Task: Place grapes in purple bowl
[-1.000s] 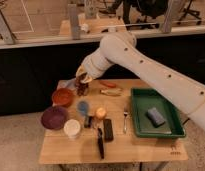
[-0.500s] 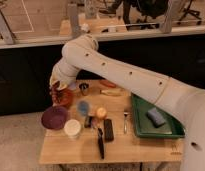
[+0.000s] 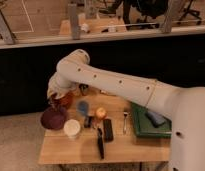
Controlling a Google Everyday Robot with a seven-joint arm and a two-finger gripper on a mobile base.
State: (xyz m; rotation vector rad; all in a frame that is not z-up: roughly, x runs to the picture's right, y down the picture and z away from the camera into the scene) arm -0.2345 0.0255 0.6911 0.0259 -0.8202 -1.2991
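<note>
The purple bowl (image 3: 52, 119) sits at the table's left edge, dark maroon and shallow. My gripper (image 3: 57, 97) hangs just above its far rim, at the end of the white arm that reaches in from the right. A dark reddish lump, the grapes (image 3: 58, 101), is held at the gripper's tip, over the seam between the purple bowl and the orange-red bowl (image 3: 67, 100) behind it. The arm's wrist hides part of the orange-red bowl.
A white cup (image 3: 72, 128) stands right of the purple bowl. A small blue bowl (image 3: 83, 106), an orange fruit (image 3: 100, 112), a black flat device (image 3: 108, 129), a black tool (image 3: 100, 145) and a fork (image 3: 124, 120) lie mid-table. A green tray (image 3: 141, 131) holding a grey object sits right.
The arm has swung left and downward with the grapes, from above the table's back left to just over the purple bowl's far rim.
</note>
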